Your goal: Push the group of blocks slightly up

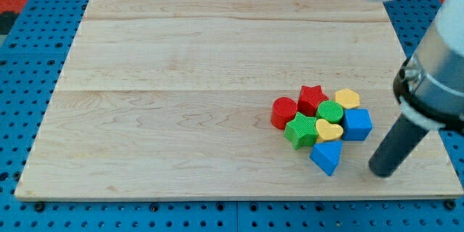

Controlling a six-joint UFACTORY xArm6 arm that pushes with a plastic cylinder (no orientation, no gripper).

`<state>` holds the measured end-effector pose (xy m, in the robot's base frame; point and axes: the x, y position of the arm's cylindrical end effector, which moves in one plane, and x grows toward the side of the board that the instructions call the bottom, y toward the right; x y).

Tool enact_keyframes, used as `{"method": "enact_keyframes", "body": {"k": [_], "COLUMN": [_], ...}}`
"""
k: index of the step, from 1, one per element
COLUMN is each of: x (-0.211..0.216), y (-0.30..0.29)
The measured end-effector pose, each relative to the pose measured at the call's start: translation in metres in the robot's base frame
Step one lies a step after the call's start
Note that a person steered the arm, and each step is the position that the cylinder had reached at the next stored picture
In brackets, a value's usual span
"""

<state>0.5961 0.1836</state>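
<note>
A tight group of blocks lies at the lower right of the wooden board (181, 80): a red cylinder (283, 112), a red star (312, 98), a yellow hexagon (347, 98), a green cylinder (330, 111), a green star (301, 130), a yellow heart (328, 130), a blue cube (357, 124) and a blue triangular block (327, 156). My tip (381, 172) rests on the board to the right of the blue triangular block and below the blue cube, apart from both.
The arm's white and dark body (435, 65) fills the view's right edge above the tip. The board lies on a blue pegboard surface (29, 116); its right and bottom edges are near the group.
</note>
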Motion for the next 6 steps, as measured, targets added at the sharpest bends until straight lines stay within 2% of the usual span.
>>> {"method": "enact_keyframes", "body": {"k": [1,3,6], "x": [0.022,0.018,-0.022], "y": [-0.021,-0.045,-0.034]}}
